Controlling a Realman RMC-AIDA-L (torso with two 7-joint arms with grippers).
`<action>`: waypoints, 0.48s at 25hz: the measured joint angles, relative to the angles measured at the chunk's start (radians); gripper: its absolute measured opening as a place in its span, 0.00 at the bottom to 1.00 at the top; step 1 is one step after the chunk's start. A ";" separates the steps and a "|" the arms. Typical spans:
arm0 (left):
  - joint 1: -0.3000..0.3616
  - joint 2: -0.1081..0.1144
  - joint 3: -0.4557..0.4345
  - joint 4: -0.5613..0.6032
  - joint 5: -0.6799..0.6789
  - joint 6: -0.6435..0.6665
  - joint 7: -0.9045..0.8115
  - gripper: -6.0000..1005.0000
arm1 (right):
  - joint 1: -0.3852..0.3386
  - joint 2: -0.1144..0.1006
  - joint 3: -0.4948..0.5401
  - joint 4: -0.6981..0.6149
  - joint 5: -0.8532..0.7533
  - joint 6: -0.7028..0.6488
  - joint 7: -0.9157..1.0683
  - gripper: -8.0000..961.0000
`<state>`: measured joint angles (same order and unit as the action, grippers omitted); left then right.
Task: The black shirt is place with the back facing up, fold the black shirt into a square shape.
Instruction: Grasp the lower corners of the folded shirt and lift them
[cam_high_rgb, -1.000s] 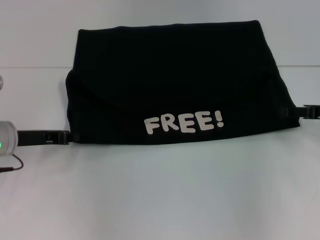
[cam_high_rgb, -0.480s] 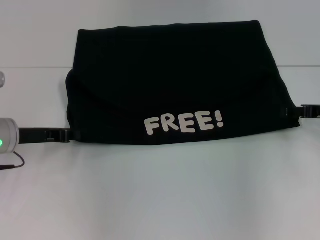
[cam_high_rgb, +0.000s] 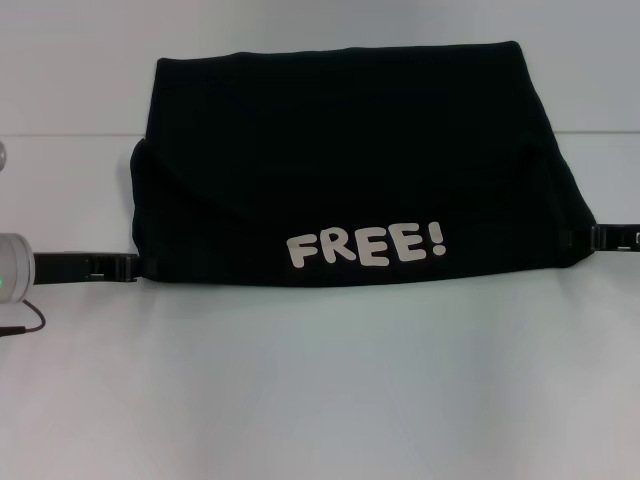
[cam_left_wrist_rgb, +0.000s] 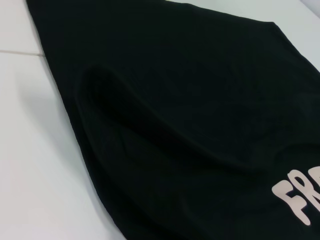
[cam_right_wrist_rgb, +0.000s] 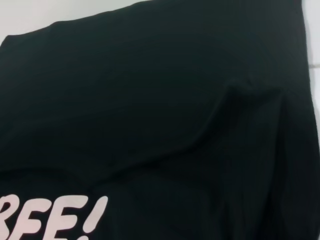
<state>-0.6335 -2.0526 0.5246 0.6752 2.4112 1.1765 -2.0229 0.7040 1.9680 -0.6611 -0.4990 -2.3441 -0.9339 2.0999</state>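
Note:
The black shirt (cam_high_rgb: 340, 150) lies folded on the white table, its white "FREE!" lettering (cam_high_rgb: 367, 245) facing up near the front edge. My left gripper (cam_high_rgb: 140, 268) reaches in low from the left and is shut on the shirt's front left corner. At the front right corner, my right gripper (cam_high_rgb: 580, 240) is closing on the cloth. The left wrist view shows mostly the black shirt (cam_left_wrist_rgb: 200, 100), with a raised fold. In the right wrist view the black shirt (cam_right_wrist_rgb: 150, 100) fills the picture; neither shows fingers.
The white table (cam_high_rgb: 320, 380) stretches bare in front of the shirt, and a seam line (cam_high_rgb: 60, 135) crosses it at the back. My left arm's silver wrist (cam_high_rgb: 12, 275) with a red cable (cam_high_rgb: 28, 325) sits at the left edge.
Both grippers moved a little with the front corners. The right corner dropped lower and slightly inward, and the front edge now lies flatter. The left arm slid slightly outward.

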 joint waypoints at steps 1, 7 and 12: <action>0.000 0.000 0.000 0.000 0.000 0.000 0.000 0.01 | -0.002 0.000 0.002 -0.001 0.001 0.000 0.000 0.26; 0.000 0.000 -0.002 0.000 0.000 0.000 0.001 0.01 | -0.011 0.000 0.010 -0.005 0.003 -0.011 -0.013 0.10; 0.004 0.000 -0.007 0.005 0.000 0.010 -0.006 0.01 | -0.029 0.000 0.019 -0.031 0.018 -0.056 -0.034 0.05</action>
<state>-0.6295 -2.0523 0.5178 0.6798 2.4112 1.1867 -2.0288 0.6752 1.9676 -0.6425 -0.5299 -2.3265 -0.9897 2.0656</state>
